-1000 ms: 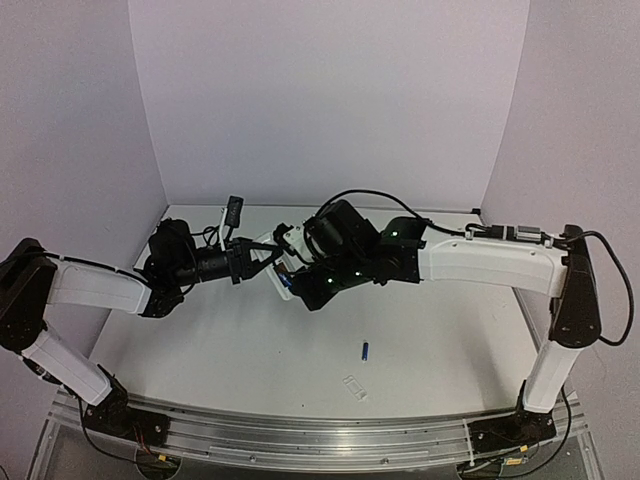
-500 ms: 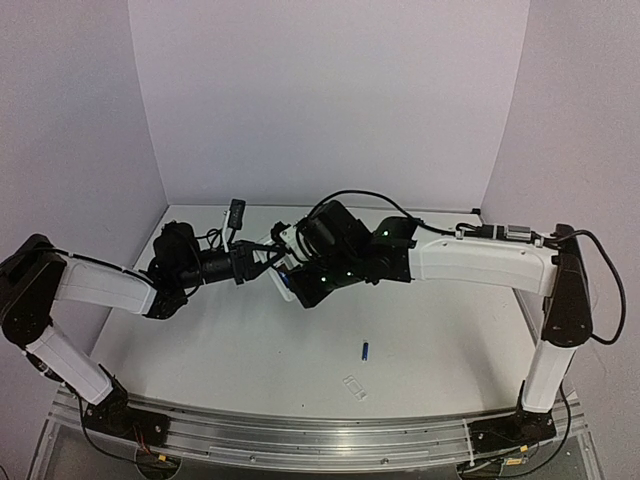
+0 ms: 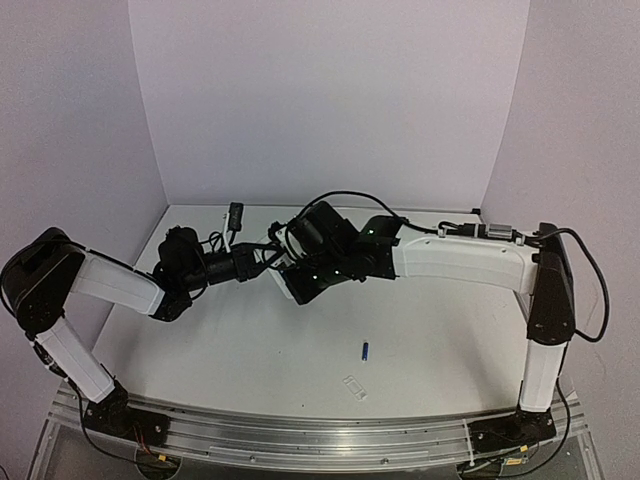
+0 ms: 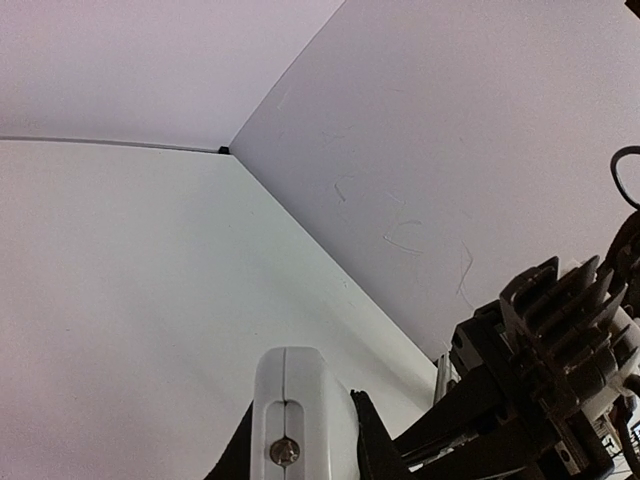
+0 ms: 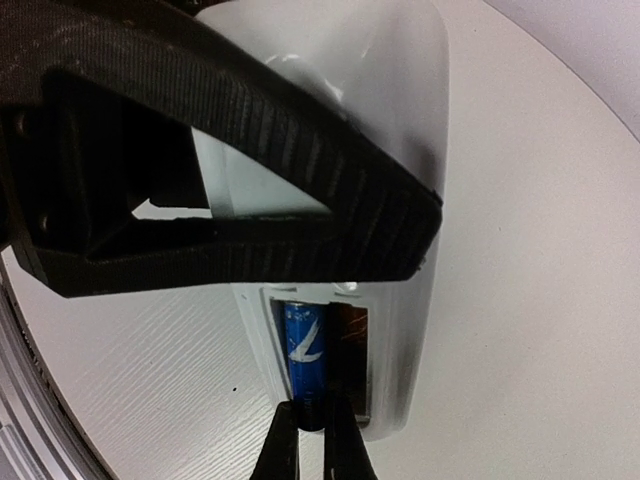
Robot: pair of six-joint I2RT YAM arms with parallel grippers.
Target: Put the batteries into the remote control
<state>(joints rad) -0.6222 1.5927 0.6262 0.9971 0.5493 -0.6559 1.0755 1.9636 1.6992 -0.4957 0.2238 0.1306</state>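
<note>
My left gripper [image 3: 262, 258] is shut on the white remote control [image 3: 274, 254] and holds it above the table; the left wrist view shows the remote's end [image 4: 300, 390] between the black fingers. In the right wrist view the remote's [image 5: 400, 150] back compartment is open. One blue battery [image 5: 303, 355] lies in its left slot, and the slot beside it is dark and empty. My right gripper [image 5: 310, 425] is shut on that battery's near end. The second blue battery [image 3: 365, 350] lies on the table.
A small clear cover piece [image 3: 354, 387] lies on the table near the front, just below the loose battery. A finger of my left gripper [image 5: 250, 200] crosses the remote in the right wrist view. Walls close the table at the back and both sides.
Both grippers, with the remote between them, have sunk a little. The loose battery and the cover piece have not moved.
</note>
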